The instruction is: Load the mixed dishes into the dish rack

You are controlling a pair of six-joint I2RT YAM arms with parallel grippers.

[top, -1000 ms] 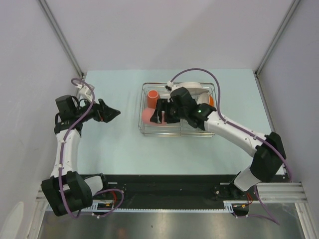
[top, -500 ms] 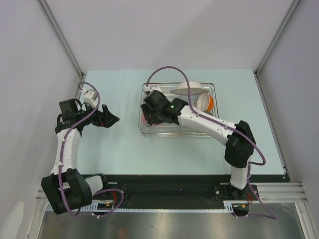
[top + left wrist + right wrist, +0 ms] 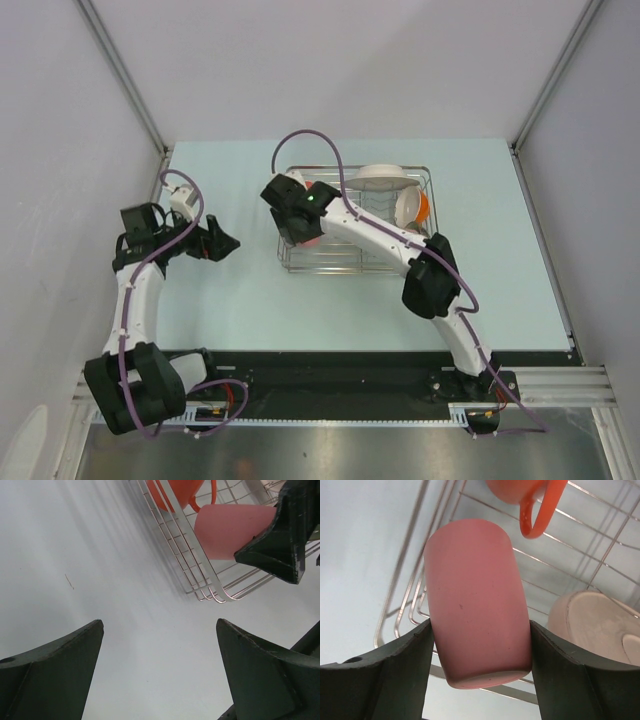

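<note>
One pink cup [image 3: 475, 590] clasped in the right gripper [image 3: 480, 627], clear only at its wrist; left gripper [image 3: 159, 625] splayed, empty.

The dish rack [image 3: 352, 267] stands on the pale table [image 3: 230, 300], at its middle. The right gripper [image 3: 298, 230] is above the rack's left end. A large white plate [image 3: 385, 177] leans at the far side and a white-and-orange bowl [image 3: 418, 208] at the right end. The left gripper [image 3: 226, 239] hangs over the table, left of the rack.
</note>
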